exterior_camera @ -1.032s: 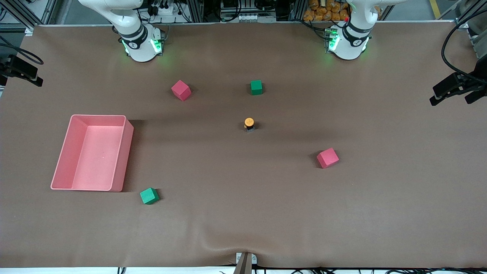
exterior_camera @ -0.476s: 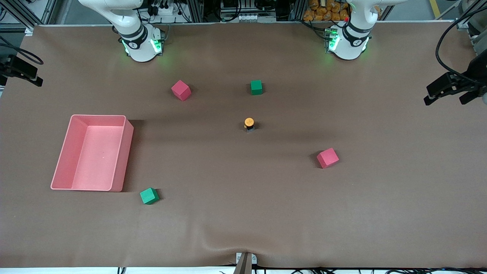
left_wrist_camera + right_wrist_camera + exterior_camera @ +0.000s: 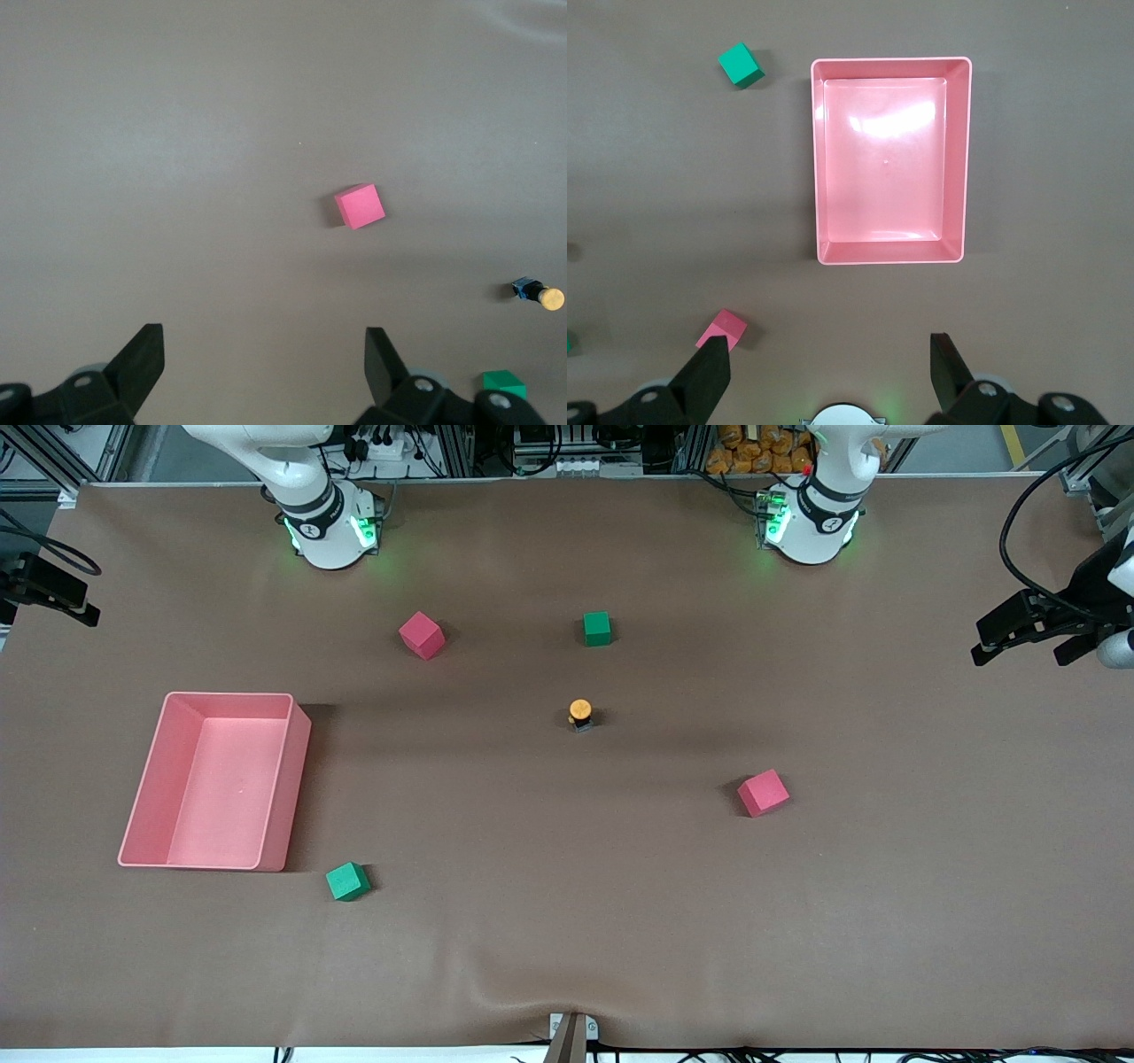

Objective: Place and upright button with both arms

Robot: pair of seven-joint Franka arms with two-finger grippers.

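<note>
Brown desk (image 3: 567, 921) | orange-capped button (image 3: 580, 715) is seen upright mid-desk, between pink cube (image 3: 763, 793) and green cube (image 3: 597, 628) | left claw (image 3: 261, 359) is held spread over desk | right claw (image 3: 828, 367) is held spread over desk near pink tray (image 3: 890, 159)

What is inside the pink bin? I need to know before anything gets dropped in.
Nothing shows inside the pink bin: its whole floor is bare in the right wrist view, with only a light glare on it. The button stands out on the table, apart from the bin.
</note>
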